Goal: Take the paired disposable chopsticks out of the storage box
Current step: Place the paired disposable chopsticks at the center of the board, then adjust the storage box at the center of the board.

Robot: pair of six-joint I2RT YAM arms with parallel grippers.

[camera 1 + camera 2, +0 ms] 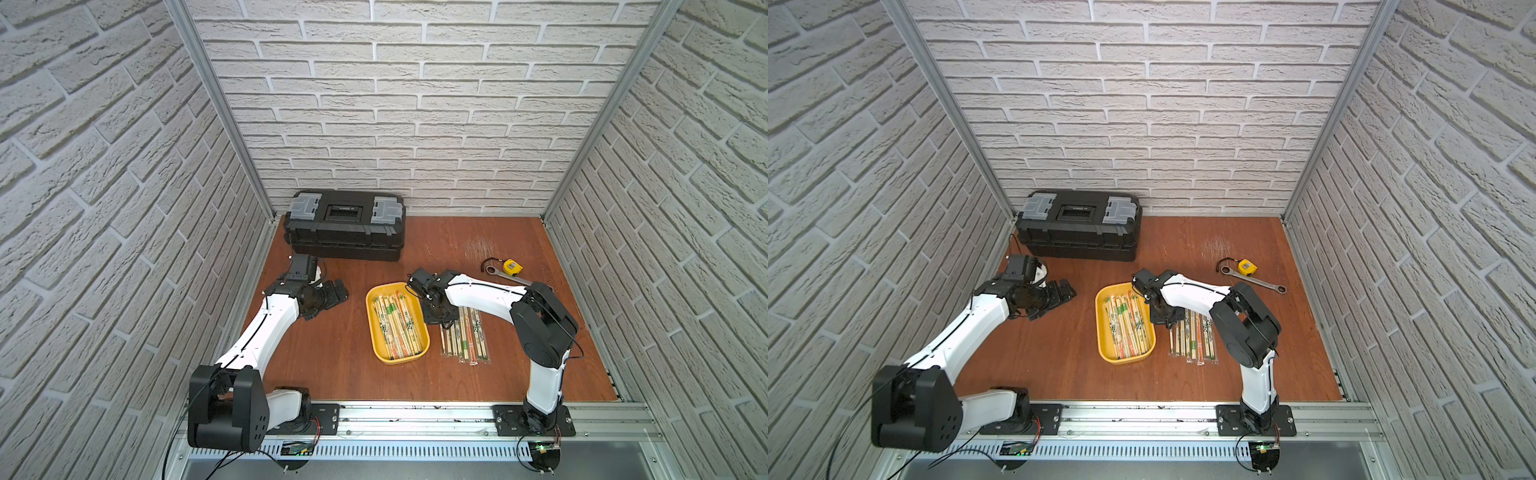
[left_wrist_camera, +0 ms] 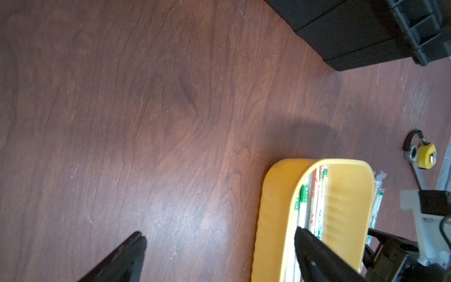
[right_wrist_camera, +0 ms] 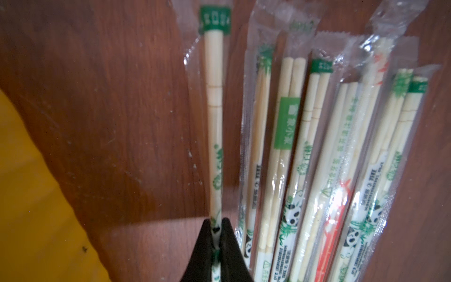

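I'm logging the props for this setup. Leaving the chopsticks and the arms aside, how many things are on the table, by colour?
Yellow: 2, the storage box and the tape measure
Black: 1, the toolbox
Silver: 1, the wrench
Total: 4

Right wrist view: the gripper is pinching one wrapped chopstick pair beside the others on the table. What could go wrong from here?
The right gripper is shut on the held pair near one end, so the slick sleeve may slip or swing. On release it could land skewed across the laid-out row. The yellow tray lies close by; the return reach might nudge its rim.
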